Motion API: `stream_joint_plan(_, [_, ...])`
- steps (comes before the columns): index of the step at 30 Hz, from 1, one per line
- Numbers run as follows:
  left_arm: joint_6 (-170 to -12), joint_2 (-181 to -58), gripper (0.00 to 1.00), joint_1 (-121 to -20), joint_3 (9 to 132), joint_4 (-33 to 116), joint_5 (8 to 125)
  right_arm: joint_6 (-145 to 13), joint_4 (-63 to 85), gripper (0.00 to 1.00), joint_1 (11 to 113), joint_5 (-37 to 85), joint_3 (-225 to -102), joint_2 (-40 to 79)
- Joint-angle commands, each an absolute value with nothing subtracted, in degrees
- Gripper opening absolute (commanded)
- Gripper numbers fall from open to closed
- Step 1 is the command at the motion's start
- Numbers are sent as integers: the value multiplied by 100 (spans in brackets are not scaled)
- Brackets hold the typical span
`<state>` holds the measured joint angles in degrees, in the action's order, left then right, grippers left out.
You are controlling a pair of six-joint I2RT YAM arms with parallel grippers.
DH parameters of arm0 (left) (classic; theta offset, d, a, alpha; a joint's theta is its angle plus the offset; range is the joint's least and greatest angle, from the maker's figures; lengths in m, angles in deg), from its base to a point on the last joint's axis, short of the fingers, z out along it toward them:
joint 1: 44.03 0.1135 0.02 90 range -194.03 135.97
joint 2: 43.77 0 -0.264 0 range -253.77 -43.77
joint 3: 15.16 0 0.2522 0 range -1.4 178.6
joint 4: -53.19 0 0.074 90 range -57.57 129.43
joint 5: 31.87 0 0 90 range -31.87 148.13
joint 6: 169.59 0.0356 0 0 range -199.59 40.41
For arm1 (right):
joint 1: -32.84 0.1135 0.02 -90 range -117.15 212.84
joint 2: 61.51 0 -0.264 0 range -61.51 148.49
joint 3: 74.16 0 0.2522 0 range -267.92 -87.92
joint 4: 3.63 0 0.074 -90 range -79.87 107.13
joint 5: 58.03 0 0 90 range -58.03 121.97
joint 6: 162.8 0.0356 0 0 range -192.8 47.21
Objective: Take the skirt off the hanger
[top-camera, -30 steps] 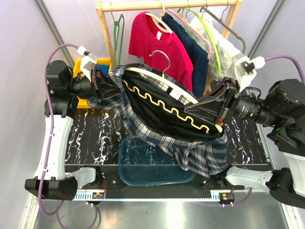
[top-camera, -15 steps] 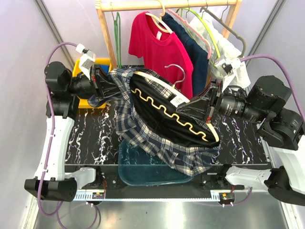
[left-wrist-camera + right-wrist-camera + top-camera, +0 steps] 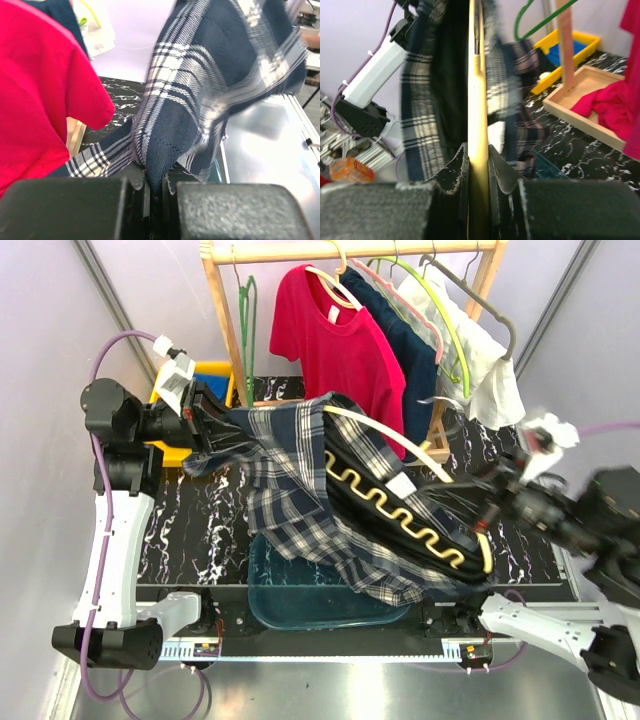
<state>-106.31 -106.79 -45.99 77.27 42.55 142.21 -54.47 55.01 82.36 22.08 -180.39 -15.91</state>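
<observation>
The left gripper (image 3: 155,187) is seen clamped tight, and a fold of the plaid skirt (image 3: 200,75) is pinched between its pads. On the other side, the right gripper (image 3: 479,165) is closed on the thin edge of a cream hanger (image 3: 477,75), which is gripped between both fingers. In the overhead view the right arm is blurred. The plaid skirt is stretched between the two arms above the table (image 3: 190,530), and a black garment (image 3: 400,510) with a yellow wavy line is exposed inside it, carried on the cream hanger. Well apart from all this, a dark blue garment is found up on the wooden rail (image 3: 350,250), hung from the pink hanger (image 3: 395,297), just behind the red T-shirt (image 3: 335,340). Neither is touched by a gripper.
</observation>
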Motion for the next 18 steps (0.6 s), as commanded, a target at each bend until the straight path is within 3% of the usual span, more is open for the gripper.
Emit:
stream_joint_plan(1, [-10816,-10529,0,-4482,7954,4840,14401,-5399,5697,0,8206,3477,-17968,-2343])
stream_joint_plan(13, [-10948,-10696,0,-4255,7946,4893,14198,-5732,5258,0,8241,4813,-18724,-3408])
stream_joint_plan(18, [-10283,-10687,0,-4122,7787,3982,14269,-5908,4356,0,8346,5253,-18251,-4075])
